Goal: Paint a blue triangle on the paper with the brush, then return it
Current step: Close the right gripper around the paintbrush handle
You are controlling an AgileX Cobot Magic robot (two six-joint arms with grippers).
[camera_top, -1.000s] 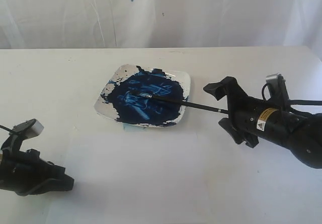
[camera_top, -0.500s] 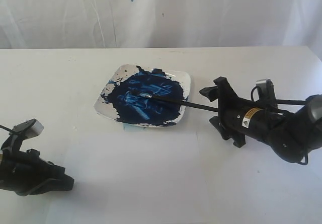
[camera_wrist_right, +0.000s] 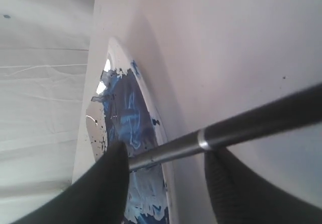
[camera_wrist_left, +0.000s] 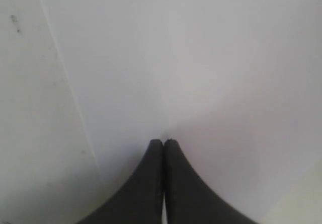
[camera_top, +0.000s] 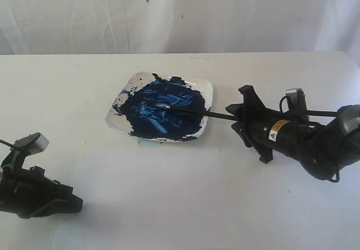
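Note:
The brush (camera_top: pixel 188 111) lies with its dark tip in the blue paint of a white square plate (camera_top: pixel 207 88); its thin black handle sticks out over the plate's right rim. My right gripper (camera_top: pixel 246 117) is open, its two fingers straddling that handle just right of the plate. In the right wrist view the brush (camera_wrist_right: pixel 241 128) crosses between the spread fingers (camera_wrist_right: pixel 108 183) of the right gripper (camera_wrist_right: pixel 167 152). The paper (camera_top: pixel 185 194) lies flat in front of the plate and bears no blue triangle. My left gripper (camera_top: pixel 77 205) rests shut at the paper's left edge, nothing held; the left wrist view shows its tips (camera_wrist_left: pixel 163 142) over the paper (camera_wrist_left: pixel 201 58).
The off-white table (camera_top: pixel 56 92) runs back to a white cloth backdrop (camera_top: pixel 180 14). The plate (camera_wrist_right: pixel 93 128) is speckled and thickly smeared with dark blue paint. The right arm's body (camera_top: pixel 315 143) lies low over the table's right side.
My right gripper has moved left along the brush handle toward the plate and turned, so its open fingers now straddle the handle. Brush, plate and left arm have not moved.

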